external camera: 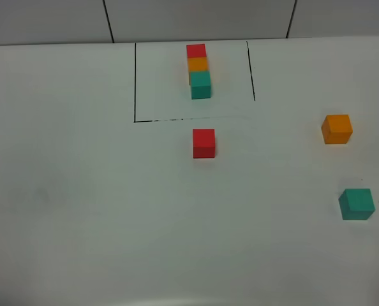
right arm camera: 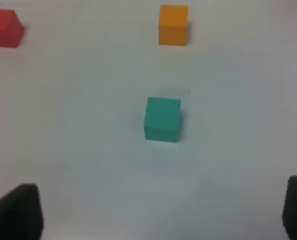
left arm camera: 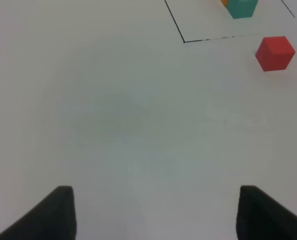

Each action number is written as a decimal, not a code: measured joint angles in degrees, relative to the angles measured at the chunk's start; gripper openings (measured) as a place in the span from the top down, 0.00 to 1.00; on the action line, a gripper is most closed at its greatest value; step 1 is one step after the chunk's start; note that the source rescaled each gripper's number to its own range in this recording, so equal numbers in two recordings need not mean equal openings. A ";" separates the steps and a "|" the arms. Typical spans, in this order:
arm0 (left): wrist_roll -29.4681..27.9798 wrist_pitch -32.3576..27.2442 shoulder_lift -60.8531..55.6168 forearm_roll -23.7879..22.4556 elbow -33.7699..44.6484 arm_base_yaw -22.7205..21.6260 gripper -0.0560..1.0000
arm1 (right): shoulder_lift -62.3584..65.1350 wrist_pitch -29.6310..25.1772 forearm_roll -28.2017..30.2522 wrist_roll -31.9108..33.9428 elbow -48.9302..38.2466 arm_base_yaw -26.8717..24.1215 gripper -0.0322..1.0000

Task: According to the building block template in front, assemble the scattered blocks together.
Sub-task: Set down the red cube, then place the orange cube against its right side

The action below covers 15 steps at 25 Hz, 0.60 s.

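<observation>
— Where do the cubes lie?
— The template [external camera: 199, 70] sits inside the drawn box [external camera: 134, 83], as the model. The red cube [external camera: 203, 143] lies just outside, in line with it. The orange cube [external camera: 337, 129] and teal cube [external camera: 356, 204] are well apart, on the right.
— The grippers?
— The right gripper [right arm camera: 161, 200] faces the teal cube, jaws wide and empty, likely heading for the orange cube. The left gripper [left arm camera: 153, 200] is spread too, holding nothing.
</observation>
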State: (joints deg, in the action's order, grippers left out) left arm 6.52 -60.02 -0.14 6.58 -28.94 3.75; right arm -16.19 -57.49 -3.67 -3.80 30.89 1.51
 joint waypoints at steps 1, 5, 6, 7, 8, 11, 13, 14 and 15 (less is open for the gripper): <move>0.00 0.00 0.00 0.00 0.00 0.00 0.54 | -4.20 1.44 0.00 -0.28 0.96 0.00 0.02; 0.00 0.00 0.00 0.00 0.00 0.00 0.54 | -22.62 8.15 0.46 -0.50 5.84 0.00 0.00; 0.00 0.00 0.00 0.00 0.00 0.00 0.54 | -27.84 9.77 0.75 -0.56 7.10 0.00 0.00; 0.00 0.00 0.00 0.00 0.00 0.00 0.54 | -32.22 11.23 1.21 -0.61 8.73 0.00 0.00; 0.00 0.00 0.00 0.00 0.00 0.00 0.54 | -37.47 12.18 1.53 -0.61 10.48 0.00 0.00; 0.00 0.00 0.00 0.00 0.00 0.00 0.54 | -52.50 14.70 1.71 -0.61 15.91 0.00 0.00; 0.00 0.00 0.00 0.00 0.00 0.00 0.54 | -61.53 15.51 1.71 -0.61 19.93 0.00 0.00; 0.00 0.00 0.00 0.00 0.00 0.00 0.54 | -64.94 15.78 1.71 -0.61 22.26 0.00 0.00; 0.00 0.00 0.00 0.00 0.00 0.00 0.54 | -68.75 15.90 1.71 -0.54 24.69 0.00 0.00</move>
State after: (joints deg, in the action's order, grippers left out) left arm 6.52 -60.02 -0.14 6.58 -28.94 3.75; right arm -84.94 -41.59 -1.96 -4.34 55.59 1.51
